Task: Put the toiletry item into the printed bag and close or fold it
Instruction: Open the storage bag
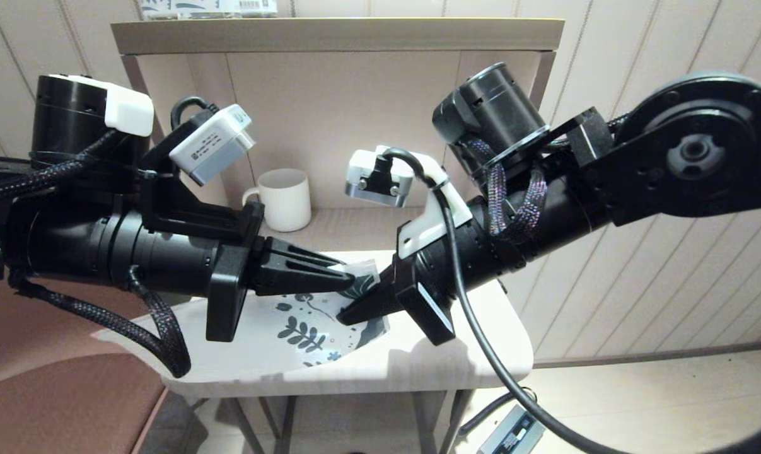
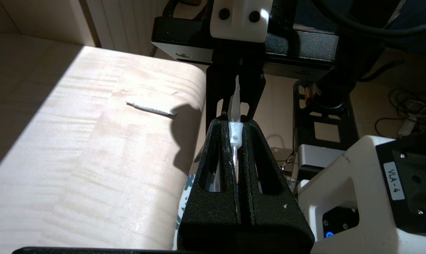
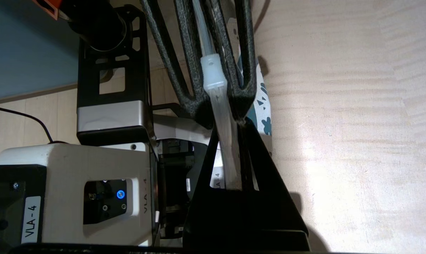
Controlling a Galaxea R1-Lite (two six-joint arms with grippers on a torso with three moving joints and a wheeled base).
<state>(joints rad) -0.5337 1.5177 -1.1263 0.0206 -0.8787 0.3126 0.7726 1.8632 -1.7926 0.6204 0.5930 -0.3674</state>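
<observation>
The printed bag (image 1: 304, 328), white with dark leaf prints, hangs lifted off the table between both grippers. My left gripper (image 1: 347, 277) (image 2: 235, 121) is shut on its top edge, right at the white zip slider (image 2: 235, 135) (image 3: 213, 76). Facing it tip to tip, my right gripper (image 1: 350, 314) (image 3: 241, 122) is shut on the clear edge strip (image 3: 228, 141) just beyond the slider. A thin flat white packet (image 2: 151, 108) lies on the bare table beside the bag. I cannot tell whether anything is inside the bag.
A white mug (image 1: 285, 198) stands at the back under the shelf (image 1: 336, 34). A printed box with a barcode label (image 1: 210, 6) sits on the shelf top. The light wooden table (image 1: 468, 353) ends just on the near side of the grippers.
</observation>
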